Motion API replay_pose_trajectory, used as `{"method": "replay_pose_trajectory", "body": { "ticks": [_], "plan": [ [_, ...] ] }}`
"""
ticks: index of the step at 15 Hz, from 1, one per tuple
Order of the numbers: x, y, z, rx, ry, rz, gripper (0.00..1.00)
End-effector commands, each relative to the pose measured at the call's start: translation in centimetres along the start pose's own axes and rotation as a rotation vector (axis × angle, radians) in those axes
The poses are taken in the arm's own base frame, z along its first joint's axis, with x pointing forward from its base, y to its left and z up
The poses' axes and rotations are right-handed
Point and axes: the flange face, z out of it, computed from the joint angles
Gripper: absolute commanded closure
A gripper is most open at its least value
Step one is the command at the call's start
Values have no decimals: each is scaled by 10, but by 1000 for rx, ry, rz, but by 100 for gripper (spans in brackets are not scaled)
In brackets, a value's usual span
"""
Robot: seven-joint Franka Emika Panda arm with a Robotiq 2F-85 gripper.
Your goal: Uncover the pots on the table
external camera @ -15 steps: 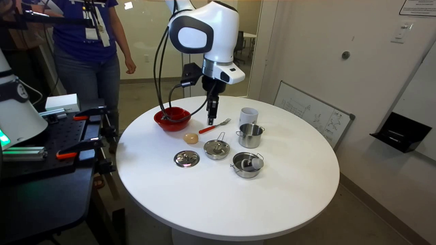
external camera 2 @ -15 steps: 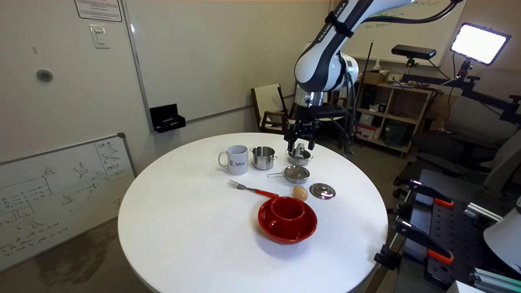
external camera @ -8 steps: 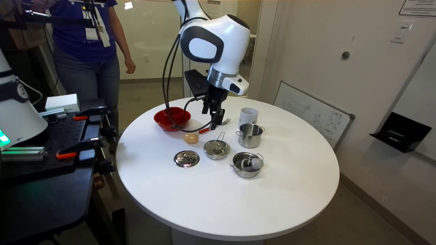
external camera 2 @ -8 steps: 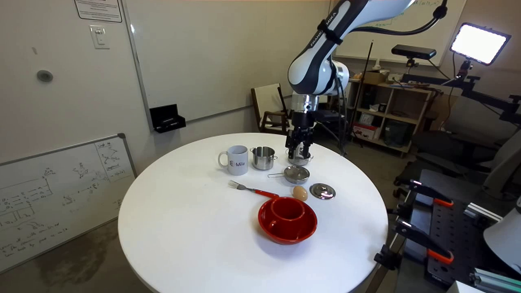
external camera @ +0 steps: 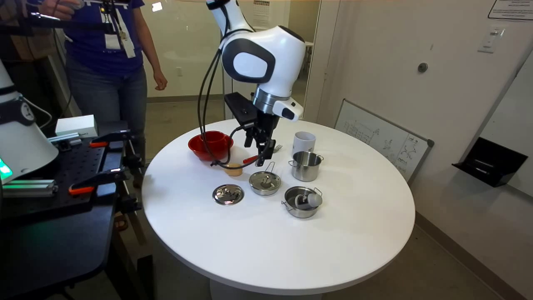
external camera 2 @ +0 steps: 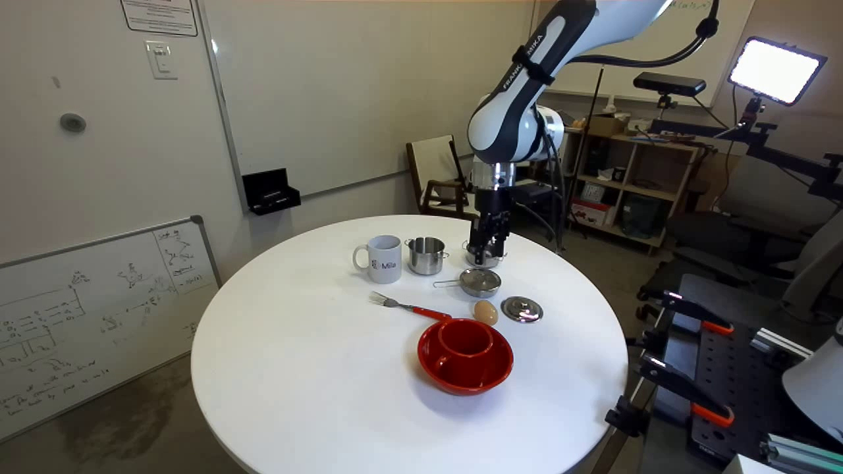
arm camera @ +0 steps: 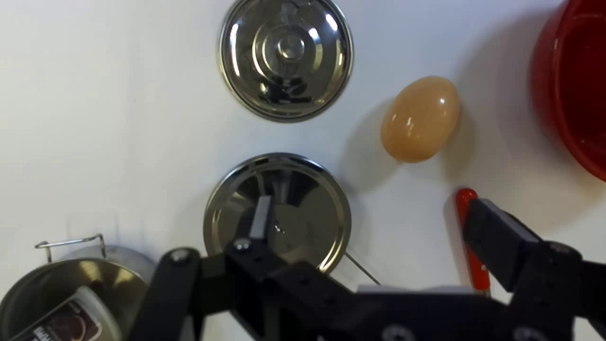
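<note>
On the white table [external camera: 270, 250] stands a small steel pan [external camera: 265, 190] with a long wire handle; its flat shiny top looks like a lid [arm camera: 307, 203]. A loose round lid [external camera: 228, 194] with a knob lies beside it, also in the wrist view [arm camera: 286, 94]. A tall steel pot [external camera: 305, 170] is uncovered. A low steel pot [external camera: 300, 211] is uncovered and holds a small grey canister [external camera: 309, 201]. My gripper [arm camera: 370, 218] is open and empty above the table; in the wrist view its left finger overlaps the lidded pan, covering part of it.
A brown egg [arm camera: 420, 119] and a fork with a red handle [external camera 2: 431, 313] lie near the pan. A red bowl [external camera 2: 461, 383] holds a red cup [external camera 2: 465, 339]. A pale grey mug [external camera: 304, 142] stands behind the tall pot. The arm's cables hang near the bowl and egg.
My gripper has come down and moved toward the lidded pan, and the wrist has turned. The pots, lids and other table objects have not moved.
</note>
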Motion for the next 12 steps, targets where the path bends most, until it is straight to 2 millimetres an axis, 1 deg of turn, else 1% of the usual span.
{"method": "replay_pose_trajectory", "body": {
  "ticks": [1,4,12],
  "plan": [
    [6,6,15,-40,-6,-75,0],
    [11,8,23,-64,10,-118,0],
    [18,19,33,-93,22,-162,0]
  ]
}}
